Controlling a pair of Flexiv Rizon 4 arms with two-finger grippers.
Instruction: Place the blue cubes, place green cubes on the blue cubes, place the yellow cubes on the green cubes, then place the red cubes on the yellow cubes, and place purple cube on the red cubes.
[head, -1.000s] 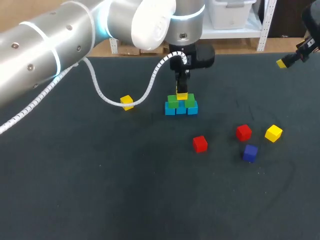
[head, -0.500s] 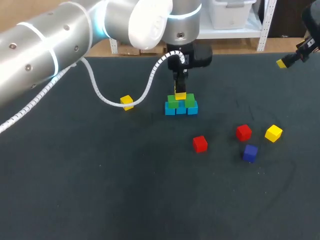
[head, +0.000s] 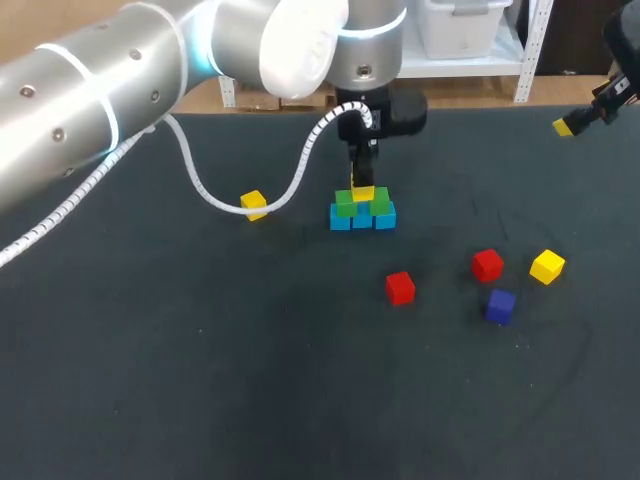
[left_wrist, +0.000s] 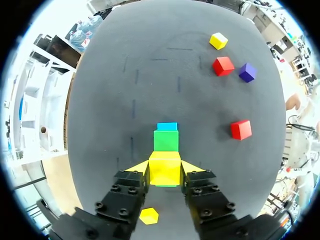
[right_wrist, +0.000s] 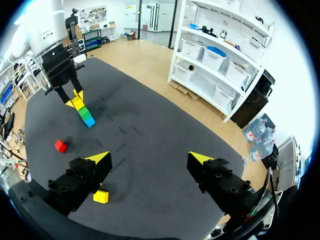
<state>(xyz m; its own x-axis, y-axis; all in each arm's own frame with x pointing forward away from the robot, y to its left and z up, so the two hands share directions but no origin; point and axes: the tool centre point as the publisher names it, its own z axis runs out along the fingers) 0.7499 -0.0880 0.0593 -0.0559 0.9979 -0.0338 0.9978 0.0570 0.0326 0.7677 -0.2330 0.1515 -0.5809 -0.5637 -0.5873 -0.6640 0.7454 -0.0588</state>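
Yellow cube (left_wrist: 164, 170) is barely moving, settling on the green cubes (head: 346, 204); left hand (left_wrist: 165, 167) still clamping it, right hand (right_wrist: 150, 159) idling wide. Release looking due.

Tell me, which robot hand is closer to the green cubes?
Left. The left gripper is right above the green cubes, shut on a yellow cube on top of them. The right gripper is open, far away by the table's right edge.

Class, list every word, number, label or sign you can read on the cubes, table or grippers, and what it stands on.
None can be read. The yellow cube held by the left gripper and the other cubes have plain faces; the table and right gripper show no legible print.
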